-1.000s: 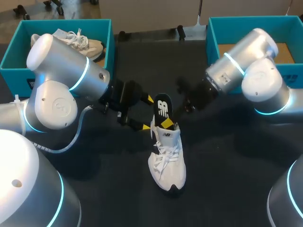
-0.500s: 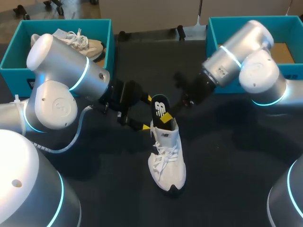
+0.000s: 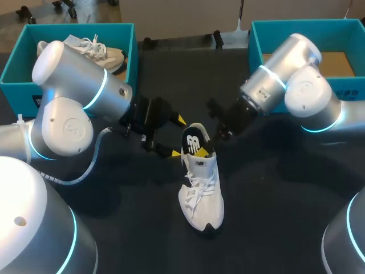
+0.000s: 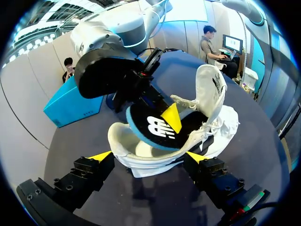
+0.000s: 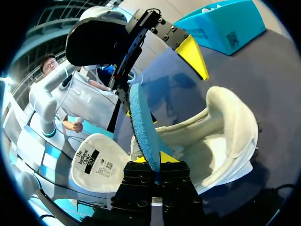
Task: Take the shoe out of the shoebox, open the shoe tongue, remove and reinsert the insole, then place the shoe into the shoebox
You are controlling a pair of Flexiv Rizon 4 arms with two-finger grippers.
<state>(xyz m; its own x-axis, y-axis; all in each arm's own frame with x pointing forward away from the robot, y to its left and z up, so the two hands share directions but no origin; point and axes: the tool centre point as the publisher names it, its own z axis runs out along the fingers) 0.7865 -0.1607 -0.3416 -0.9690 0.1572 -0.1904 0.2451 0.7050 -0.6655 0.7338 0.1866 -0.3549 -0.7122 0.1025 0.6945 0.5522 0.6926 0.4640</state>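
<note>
Head view: the white shoe (image 3: 201, 194) stands on the dark table (image 3: 274, 194). Its heel is just beside the left gripper (image 3: 177, 137), whose fingers are spread wide, one tip by the collar and the other beside the insole (image 3: 197, 138). The right gripper (image 3: 203, 146) reaches in from the other side of the heel and is clamped on the black insole, which sticks up out of the shoe's opening. A teal left shoebox (image 3: 68, 26) sits well behind the left gripper with a second shoe (image 3: 105, 54) inside. A right shoebox (image 3: 296, 24) sits well behind the right gripper.

Left wrist view: this gripper's two yellow tips stand far apart, with the shoe's heel just ahead of and between them. The insole lies tilted in the opening, and one yellow tip of the right gripper rests on it. The tongue (image 4: 209, 89) stands raised beyond.

Right wrist view: this gripper's fingers pinch the insole's lower edge from both sides, and its blue rim rises straight ahead. The heel collar curves beside the fingers, and the left gripper's yellow fingertip shows further ahead.
</note>
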